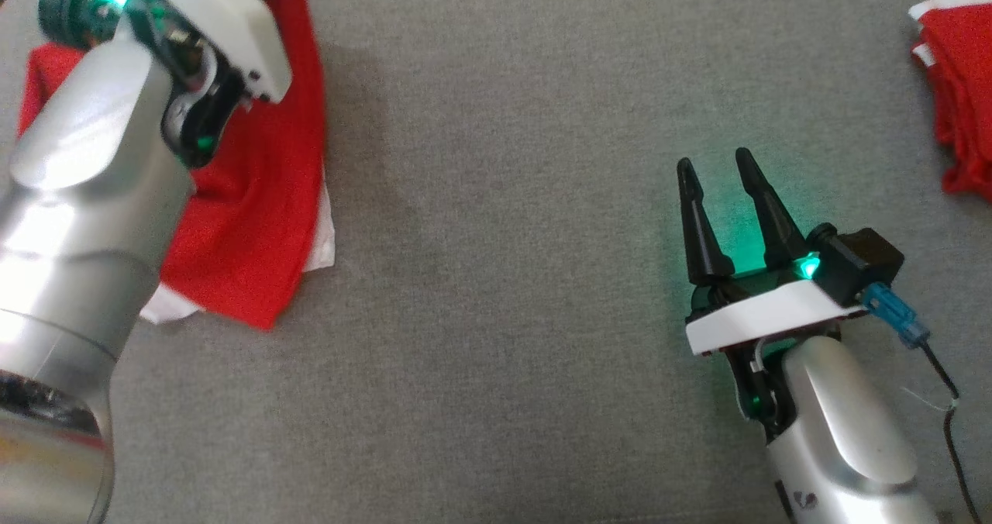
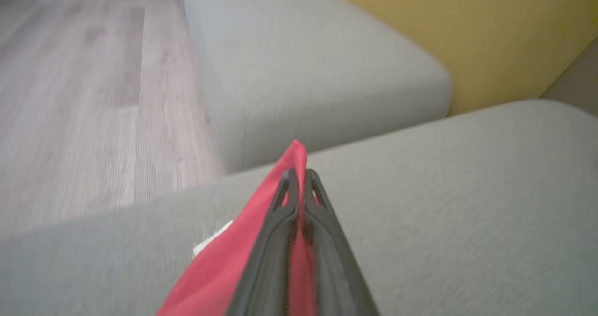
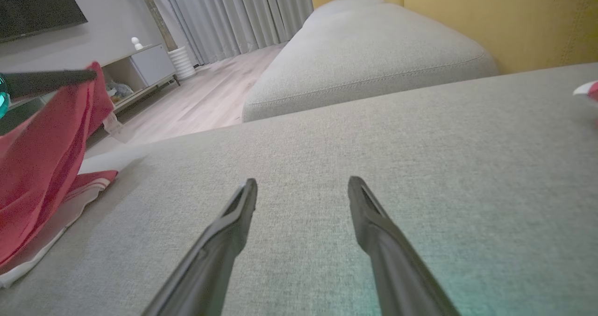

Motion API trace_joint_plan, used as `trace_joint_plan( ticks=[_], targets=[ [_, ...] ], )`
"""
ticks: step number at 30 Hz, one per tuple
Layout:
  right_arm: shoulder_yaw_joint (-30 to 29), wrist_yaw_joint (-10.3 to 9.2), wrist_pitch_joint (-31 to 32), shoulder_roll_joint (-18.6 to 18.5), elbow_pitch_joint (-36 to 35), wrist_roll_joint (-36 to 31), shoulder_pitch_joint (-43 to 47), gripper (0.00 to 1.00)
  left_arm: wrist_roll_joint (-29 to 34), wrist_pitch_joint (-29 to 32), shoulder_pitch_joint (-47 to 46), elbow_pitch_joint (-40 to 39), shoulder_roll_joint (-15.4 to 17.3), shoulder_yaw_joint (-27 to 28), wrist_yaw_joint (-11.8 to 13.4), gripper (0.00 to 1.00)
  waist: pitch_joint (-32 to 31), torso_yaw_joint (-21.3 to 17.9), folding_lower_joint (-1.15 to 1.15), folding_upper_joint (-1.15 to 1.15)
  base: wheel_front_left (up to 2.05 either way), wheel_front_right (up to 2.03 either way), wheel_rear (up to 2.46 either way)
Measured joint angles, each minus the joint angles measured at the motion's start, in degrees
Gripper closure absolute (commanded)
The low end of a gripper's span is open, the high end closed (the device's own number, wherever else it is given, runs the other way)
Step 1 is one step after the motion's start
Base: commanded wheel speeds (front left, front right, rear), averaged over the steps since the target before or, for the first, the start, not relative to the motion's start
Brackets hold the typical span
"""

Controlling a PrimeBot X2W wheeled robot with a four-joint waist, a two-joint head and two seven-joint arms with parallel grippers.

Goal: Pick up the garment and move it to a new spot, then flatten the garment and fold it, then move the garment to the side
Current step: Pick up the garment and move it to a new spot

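Pinching the garment [image 1: 263,198] at the left end of the sofa [image 1: 504,276], the left tool [image 2: 299,172] is pressed together on its edge. The right tool [image 1: 714,160] hovers spread; lifting slowly and high should free the trailing cloth.

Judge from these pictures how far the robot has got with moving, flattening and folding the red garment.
Done: the left hand is shut on an edge of the red cloth garment with white trim. In hand: that edge is lifted, the rest lies on the grey fabric cushion. Left: carrying it to a new spot, flattening, folding, moving aside; the open right hand hangs empty.
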Motion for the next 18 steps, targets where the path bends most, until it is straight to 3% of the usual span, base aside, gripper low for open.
trace_joint_plan(
  ticks=[10,18],
  targets=[
    [1.0,0.00,0.0,0.0,1.0,2.3,1.8,0.00,-1.4,-6.6,-4.0,-9.5,0.0,-1.5,0.0,1.00,-5.6,-2.0,-0.01,0.00,0.00,0.00,0.00],
    [4.4,0.00,0.0,0.0,0.7,5.6,2.5,0.00,1.1,-8.4,-7.7,-11.9,-2.3,-2.7,2.4,1.00,-7.1,-7.7,-0.01,0.00,0.00,0.00,0.00]
  ],
)
